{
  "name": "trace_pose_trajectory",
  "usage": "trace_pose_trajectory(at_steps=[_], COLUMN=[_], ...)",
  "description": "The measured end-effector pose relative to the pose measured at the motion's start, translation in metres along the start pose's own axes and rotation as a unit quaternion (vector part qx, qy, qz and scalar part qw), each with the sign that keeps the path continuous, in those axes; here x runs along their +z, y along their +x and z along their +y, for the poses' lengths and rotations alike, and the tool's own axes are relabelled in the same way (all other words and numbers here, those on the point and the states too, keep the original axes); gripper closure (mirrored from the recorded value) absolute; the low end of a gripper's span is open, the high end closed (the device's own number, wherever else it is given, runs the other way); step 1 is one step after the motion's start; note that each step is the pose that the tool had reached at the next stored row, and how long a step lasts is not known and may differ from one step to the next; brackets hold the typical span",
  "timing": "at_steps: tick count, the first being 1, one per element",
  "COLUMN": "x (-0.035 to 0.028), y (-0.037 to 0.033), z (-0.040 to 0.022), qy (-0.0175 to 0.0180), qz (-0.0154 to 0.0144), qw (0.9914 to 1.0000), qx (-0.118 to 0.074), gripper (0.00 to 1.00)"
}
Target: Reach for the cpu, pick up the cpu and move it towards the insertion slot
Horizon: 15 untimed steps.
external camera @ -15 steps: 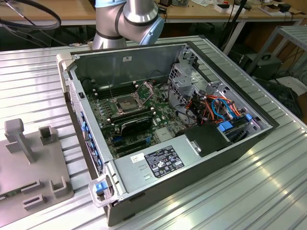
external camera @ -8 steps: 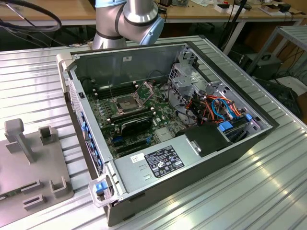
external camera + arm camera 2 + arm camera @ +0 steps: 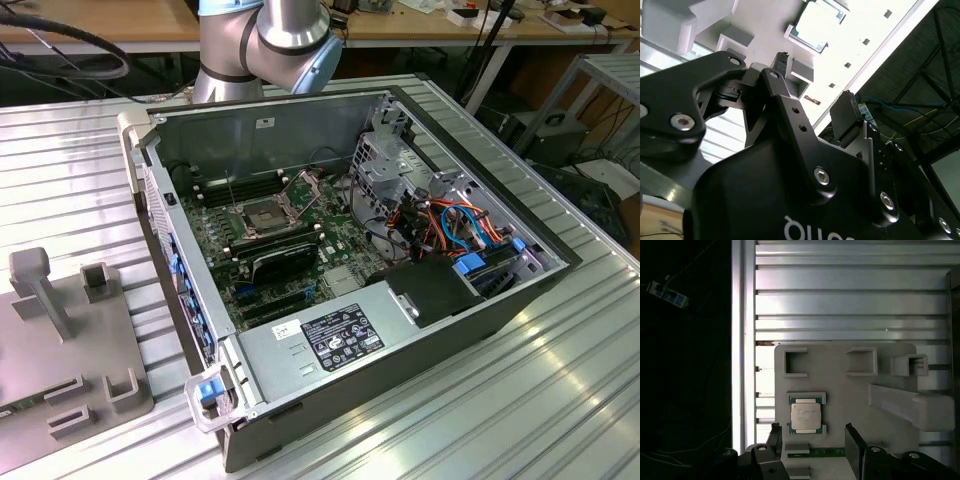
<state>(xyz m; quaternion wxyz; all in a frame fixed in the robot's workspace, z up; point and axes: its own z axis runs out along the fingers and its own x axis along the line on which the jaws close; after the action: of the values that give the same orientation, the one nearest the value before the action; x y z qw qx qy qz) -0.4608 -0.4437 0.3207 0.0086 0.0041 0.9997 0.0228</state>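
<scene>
Down on the grey fixture plate, the cpu lies flat in its cradle just ahead of the gripper, pretty much centred between its wide-open, empty fingers.

The black hand sits close in the foreground, its two fingers spread apart with nothing between them. Beyond the fingertips lies a pale fixture plate with raised brackets. The cpu rests flat in one bracketed seat on it, apart from the hand. Ribbed metal counter shows beside the plate.
</scene>
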Motion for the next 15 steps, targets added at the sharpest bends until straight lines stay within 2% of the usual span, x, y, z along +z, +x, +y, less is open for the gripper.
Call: trace_pose_trajectory(at_steps=[6, 15], x=[0.0136, 0.0302], y=[0.0002, 0.0005], z=[-0.0016, -0.0055], qy=[0.0000, 0.0000], qz=[0.0000, -0.0001], qw=[1.00000, 1.00000], qx=[0.000, 0.000], gripper=[0.38, 0.38])
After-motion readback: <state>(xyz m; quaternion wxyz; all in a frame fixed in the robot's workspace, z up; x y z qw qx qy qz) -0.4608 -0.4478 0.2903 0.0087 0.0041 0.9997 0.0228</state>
